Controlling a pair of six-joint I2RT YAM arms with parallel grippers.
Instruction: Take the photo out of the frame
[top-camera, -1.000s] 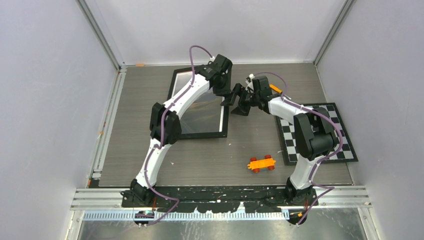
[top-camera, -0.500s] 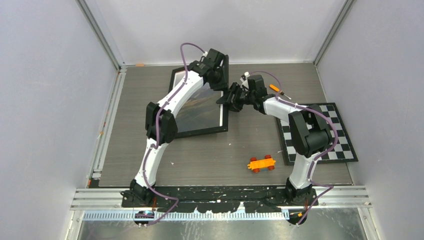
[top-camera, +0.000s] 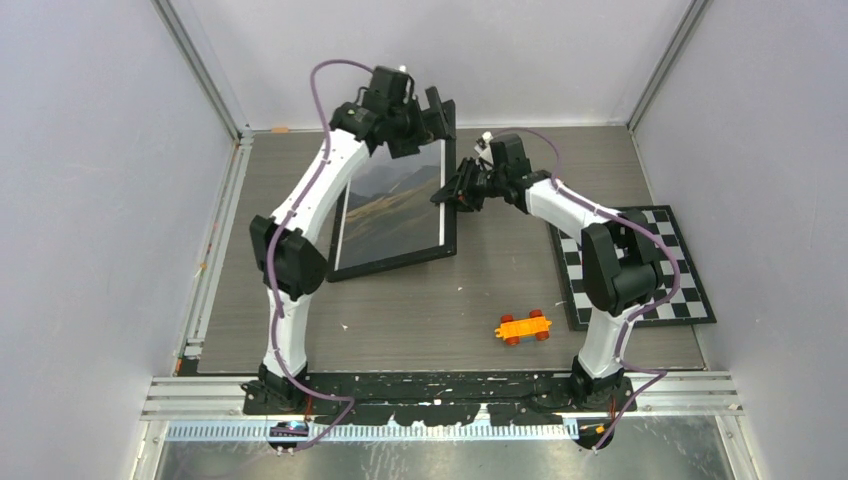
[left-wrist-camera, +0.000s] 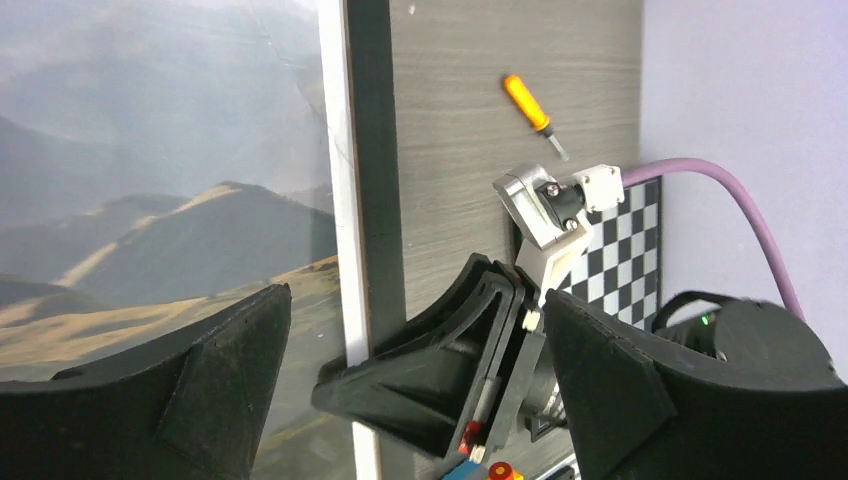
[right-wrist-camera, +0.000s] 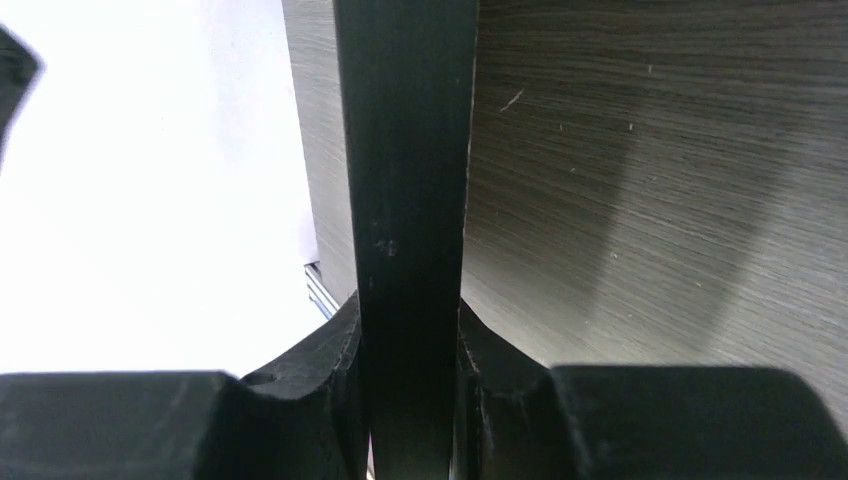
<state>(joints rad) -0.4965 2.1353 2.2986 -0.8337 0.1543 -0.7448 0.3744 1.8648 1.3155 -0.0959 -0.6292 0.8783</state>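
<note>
The black frame (top-camera: 392, 266) lies left of centre with its right side lifted off the table. The photo (top-camera: 395, 200) of mountains sits inside it, its white edge against the rim. In the left wrist view the photo (left-wrist-camera: 150, 200) fills the left beside the frame's rim (left-wrist-camera: 375, 120). My right gripper (top-camera: 450, 193) is shut on the right rim; in its own view the black frame (right-wrist-camera: 405, 180) runs between the jaws of the right gripper (right-wrist-camera: 408, 385). My left gripper (top-camera: 420, 110) hovers over the frame's far right corner, wide open and empty, also seen as the left gripper (left-wrist-camera: 415, 390).
An orange toy car (top-camera: 522, 327) lies in front of the right arm. A checkerboard mat (top-camera: 655, 295) lies at the right, also seen as the mat (left-wrist-camera: 620, 250). An orange-handled screwdriver (left-wrist-camera: 530, 108) rests on the table beyond the right gripper.
The left gripper let go of the frame's right rim, opened wide and rose toward the far corner. The right gripper closed on that rim. The frame's right side now stands higher.
</note>
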